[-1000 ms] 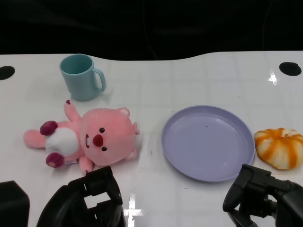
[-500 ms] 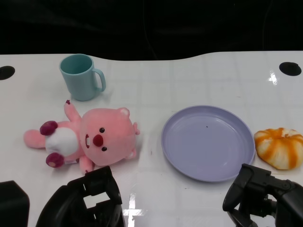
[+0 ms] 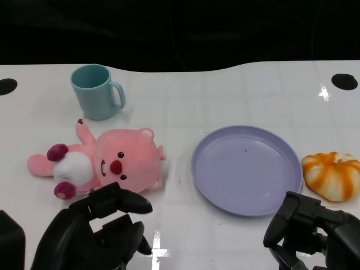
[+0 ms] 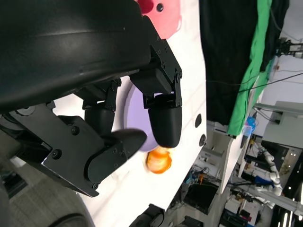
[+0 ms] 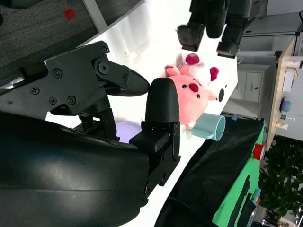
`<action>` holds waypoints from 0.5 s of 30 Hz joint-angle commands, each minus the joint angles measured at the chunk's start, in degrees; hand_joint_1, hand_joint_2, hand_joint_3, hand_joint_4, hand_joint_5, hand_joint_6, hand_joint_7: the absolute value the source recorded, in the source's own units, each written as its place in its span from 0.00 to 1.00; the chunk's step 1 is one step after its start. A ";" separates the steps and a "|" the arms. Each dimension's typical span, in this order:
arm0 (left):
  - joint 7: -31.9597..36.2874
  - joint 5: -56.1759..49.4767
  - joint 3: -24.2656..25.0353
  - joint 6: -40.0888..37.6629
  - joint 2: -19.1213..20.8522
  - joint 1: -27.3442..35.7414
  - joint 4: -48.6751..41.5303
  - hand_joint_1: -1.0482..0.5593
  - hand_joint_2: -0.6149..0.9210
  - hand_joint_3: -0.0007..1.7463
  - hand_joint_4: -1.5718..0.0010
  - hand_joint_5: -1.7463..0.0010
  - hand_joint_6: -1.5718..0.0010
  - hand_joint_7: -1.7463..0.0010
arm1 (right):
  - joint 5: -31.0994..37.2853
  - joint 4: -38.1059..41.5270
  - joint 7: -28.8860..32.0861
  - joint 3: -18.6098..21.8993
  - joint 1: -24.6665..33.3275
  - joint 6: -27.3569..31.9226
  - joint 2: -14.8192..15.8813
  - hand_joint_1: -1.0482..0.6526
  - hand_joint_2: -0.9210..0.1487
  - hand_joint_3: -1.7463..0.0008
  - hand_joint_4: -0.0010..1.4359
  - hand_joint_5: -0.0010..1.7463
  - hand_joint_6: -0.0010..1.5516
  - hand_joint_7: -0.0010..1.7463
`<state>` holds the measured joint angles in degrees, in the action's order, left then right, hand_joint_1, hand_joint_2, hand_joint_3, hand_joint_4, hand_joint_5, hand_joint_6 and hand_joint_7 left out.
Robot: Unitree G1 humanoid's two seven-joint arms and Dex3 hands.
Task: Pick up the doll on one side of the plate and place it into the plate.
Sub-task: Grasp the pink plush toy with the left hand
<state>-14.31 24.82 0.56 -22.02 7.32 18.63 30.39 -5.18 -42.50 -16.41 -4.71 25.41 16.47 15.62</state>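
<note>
The step in hand looks like the reach for the doll [image 3: 107, 164]: nothing is grasped yet. The pink doll lies on its back on the white table [image 3: 225, 95], left of the purple plate [image 3: 246, 169] and well apart from it, with a teal cup [image 3: 97, 91] farther off behind it.

The left hand [image 3: 98, 233] hovers at the near edge, just short of the doll's near side, its fingers [image 3: 126, 202] spread and empty, tips pointing toward the plate side. The right hand [image 3: 306, 233] waits near the plate's near right edge, fingers closed, holding nothing; an orange-and-white pumpkin toy [image 3: 332, 175] sits just right of the plate.

The next move probably calls for the left hand to go forward over the doll's round head or body, close around the soft bulk, lift it, and carry it right to the plate.
</note>
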 commanded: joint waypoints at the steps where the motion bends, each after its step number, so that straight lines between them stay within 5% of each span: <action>1: 1.04 -3.27 1.12 2.46 1.53 -0.43 1.48 0.45 0.93 0.21 0.70 0.29 0.60 0.68 | 0.16 0.14 0.44 -0.34 -0.19 -0.30 -0.21 0.49 0.17 0.55 0.46 1.00 0.33 0.90; 5: 0.82 -7.28 2.07 4.66 3.36 -1.34 2.53 0.43 0.99 0.08 0.74 0.38 0.63 0.79 | 0.05 0.46 0.31 -0.52 -0.23 -0.74 -0.22 0.49 0.17 0.55 0.45 1.00 0.33 0.90; 15: -1.01 -16.60 4.71 11.25 10.76 -5.62 1.38 0.31 1.00 0.03 0.87 0.49 0.70 0.89 | -0.05 0.71 0.22 -0.37 -0.81 -0.33 -0.05 0.48 0.17 0.56 0.45 1.00 0.33 0.90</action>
<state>-14.64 9.31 4.45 -11.70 16.60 13.84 32.17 -5.08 -41.73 -16.28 -5.33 24.80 16.37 15.42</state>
